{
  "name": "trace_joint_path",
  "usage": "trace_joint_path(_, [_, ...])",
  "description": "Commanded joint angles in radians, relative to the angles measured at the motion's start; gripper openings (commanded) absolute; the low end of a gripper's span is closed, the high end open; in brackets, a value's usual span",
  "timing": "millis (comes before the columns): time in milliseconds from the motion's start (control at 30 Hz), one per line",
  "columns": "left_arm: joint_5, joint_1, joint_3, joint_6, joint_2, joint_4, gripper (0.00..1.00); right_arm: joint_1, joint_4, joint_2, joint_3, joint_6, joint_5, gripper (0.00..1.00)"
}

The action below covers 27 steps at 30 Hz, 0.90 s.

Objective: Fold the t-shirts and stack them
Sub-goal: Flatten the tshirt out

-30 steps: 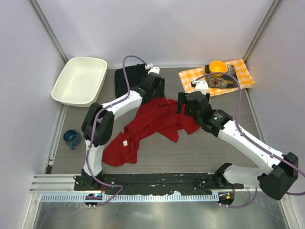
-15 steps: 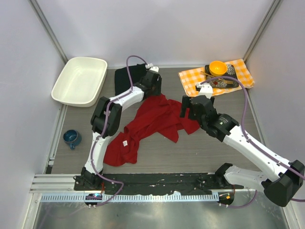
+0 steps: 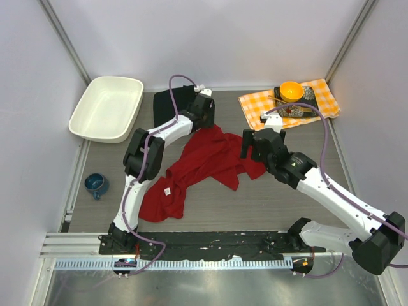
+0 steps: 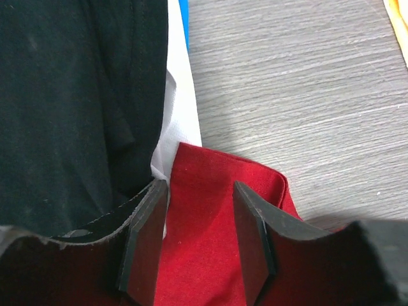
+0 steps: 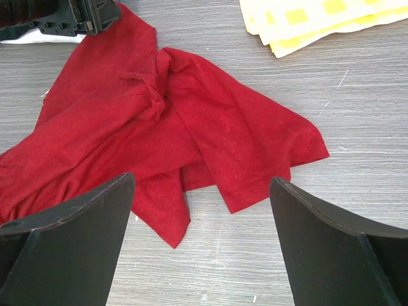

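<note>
With left hand (image 4: 201, 191) and right hand (image 5: 203, 185) both parted, risks pinching the black t-shirt (image 4: 64, 95) alongside the corner of the red t-shirt (image 5: 115, 127).

Bright even light, soft shadows, wrist views sharp.

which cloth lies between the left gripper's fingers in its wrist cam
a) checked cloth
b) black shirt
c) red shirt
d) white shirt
c: in the left wrist view, a corner of the red t-shirt fills the gap between the open fingers of the left gripper, and the black shirt lies off to the side.
</note>
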Motion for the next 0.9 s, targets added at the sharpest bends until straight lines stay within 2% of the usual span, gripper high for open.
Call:
trace_joint_path(0, [0.028,0.010,0.014,-0.021,0.027,0.008,0.49,-0.002,0.030,-0.008,-0.016,-0.001,0.006,0.92])
trace_joint_path(100, [0.040,0.010,0.006,-0.027,0.031,0.010,0.46,-0.002,0.032,-0.007,-0.017,0.001,0.007,0.93])
trace_joint_path(233, [0.045,0.010,-0.011,-0.031,0.019,0.016,0.30,0.000,0.033,0.002,-0.020,0.007,0.007,0.92])
trace_joint_path(300, [0.042,0.010,-0.017,-0.030,0.011,0.017,0.26,0.000,0.032,0.004,-0.023,0.009,0.012,0.92])
trace_joint_path(400, [0.029,0.010,-0.032,-0.027,-0.015,0.016,0.10,-0.002,0.030,0.002,-0.030,0.016,0.026,0.91])
trace_joint_path(433, [0.029,0.010,-0.035,-0.028,-0.025,0.016,0.00,0.000,0.018,0.010,-0.033,0.019,0.046,0.91])
trace_joint_path(733, [-0.033,0.010,-0.048,-0.033,-0.174,-0.050,0.00,-0.002,-0.092,0.114,-0.071,0.163,0.050,0.87])
trace_joint_path(867, [-0.070,0.010,-0.064,-0.048,-0.278,-0.078,0.00,0.000,-0.136,0.163,-0.091,0.216,0.029,0.81])
